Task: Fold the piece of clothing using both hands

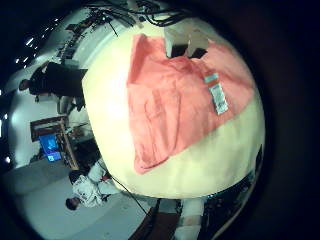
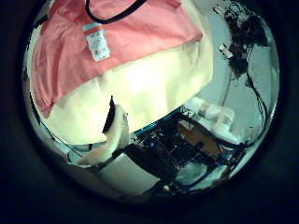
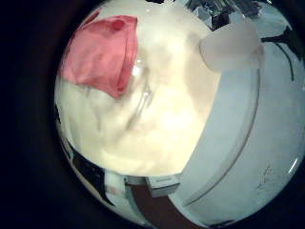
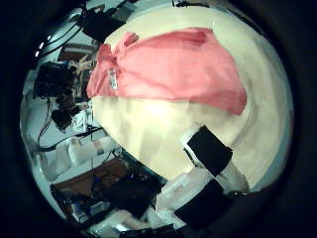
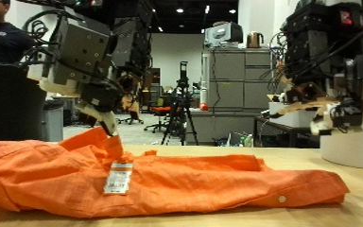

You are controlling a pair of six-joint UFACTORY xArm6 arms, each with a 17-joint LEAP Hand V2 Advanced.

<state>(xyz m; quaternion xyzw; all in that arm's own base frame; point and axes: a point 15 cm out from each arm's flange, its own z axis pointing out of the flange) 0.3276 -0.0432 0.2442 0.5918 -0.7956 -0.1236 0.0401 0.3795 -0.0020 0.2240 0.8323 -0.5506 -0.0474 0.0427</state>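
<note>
My left hand hangs above the orange shirt, fingers pinching its raised edge. The shirt lies spread on the surface, no fold visible yet. My right hand hovers off its far end, loosely open. Palm views reveal the tag.

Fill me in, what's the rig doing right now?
Two-arm folding setup. An orange shirt lies spread out on the table, with a white tag showing on it. The left robot hand pinches the shirt's raised edge, as far as the outside view shows. The right robot hand hovers above the table near the shirt's other end, holding nothing. No fold made yet.
</note>
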